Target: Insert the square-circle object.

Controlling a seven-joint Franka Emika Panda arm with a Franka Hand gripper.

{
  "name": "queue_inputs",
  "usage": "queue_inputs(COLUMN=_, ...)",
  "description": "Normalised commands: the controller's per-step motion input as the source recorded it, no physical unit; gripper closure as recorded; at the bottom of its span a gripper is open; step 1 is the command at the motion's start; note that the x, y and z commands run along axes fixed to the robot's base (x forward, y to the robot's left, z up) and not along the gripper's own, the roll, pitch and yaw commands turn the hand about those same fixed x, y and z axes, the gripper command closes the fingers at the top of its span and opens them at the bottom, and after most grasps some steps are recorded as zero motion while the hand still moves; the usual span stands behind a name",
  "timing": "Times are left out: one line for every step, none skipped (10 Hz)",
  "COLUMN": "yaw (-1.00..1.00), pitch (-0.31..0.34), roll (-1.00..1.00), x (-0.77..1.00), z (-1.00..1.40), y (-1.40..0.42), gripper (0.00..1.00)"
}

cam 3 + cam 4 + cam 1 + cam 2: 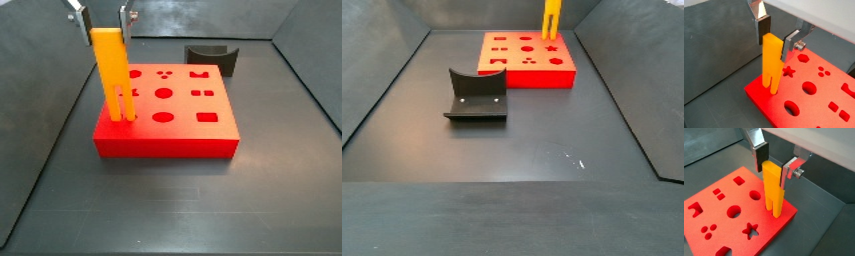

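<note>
The square-circle object [771, 60] is a tall orange-yellow bar. It stands upright with its two prongs down in the red block [821, 97], near one corner. It also shows in the other wrist view [773, 190] and in both side views [111, 70] [552, 18]. The gripper [774, 31] is at the bar's top end, with one silver finger on each side. In a side view the gripper [102, 15] shows no gap between the fingers and the bar. The jaws look clamped, not open.
The red block [174, 140] [529, 72] has several shaped holes and sits on the dark floor near the back wall. The dark fixture [476, 95] [210, 57] stands on the floor beside the block. Grey walls enclose the bin.
</note>
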Motion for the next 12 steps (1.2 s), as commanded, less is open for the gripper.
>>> queue_inputs(yaw=0.00, pitch=0.027, roll=0.19, x=0.12, z=-0.29, y=-0.19, gripper=1.00)
queue_inputs(yaw=-0.01, pitch=0.000, roll=0.11, x=0.07, z=-0.55, y=-0.16, gripper=1.00)
queue_inputs(yaw=-0.01, pitch=-0.029, roll=0.11, x=0.08, z=-0.67, y=-0.15, gripper=1.00)
queue_inputs(yaw=-0.05, pitch=-0.027, roll=0.07, x=0.15, z=-0.79, y=-0.10, gripper=1.00)
queue_inputs(yaw=-0.17, pitch=0.014, roll=0.01, x=0.43, z=-0.99, y=-0.01, gripper=1.00)
queue_inputs(yaw=-0.23, pitch=0.027, roll=0.00, x=0.48, z=-1.00, y=0.00, gripper=1.00)
queue_inputs(yaw=-0.30, pitch=0.017, roll=0.00, x=0.50, z=-1.00, y=0.05, gripper=1.00)
queue_inputs(yaw=-0.34, pitch=0.021, roll=0.00, x=0.49, z=-1.00, y=0.17, gripper=1.00)
queue_inputs(yaw=-0.38, pitch=0.011, roll=0.01, x=0.39, z=-1.00, y=0.20, gripper=1.00)
queue_inputs(yaw=-0.25, pitch=0.000, roll=0.01, x=0.01, z=-1.00, y=0.05, gripper=1.00)
queue_inputs(yaw=0.00, pitch=-0.019, roll=0.03, x=-0.05, z=-0.30, y=0.00, gripper=1.00)
queue_inputs(yaw=0.00, pitch=0.000, roll=0.00, x=0.00, z=0.00, y=0.00, gripper=1.00)
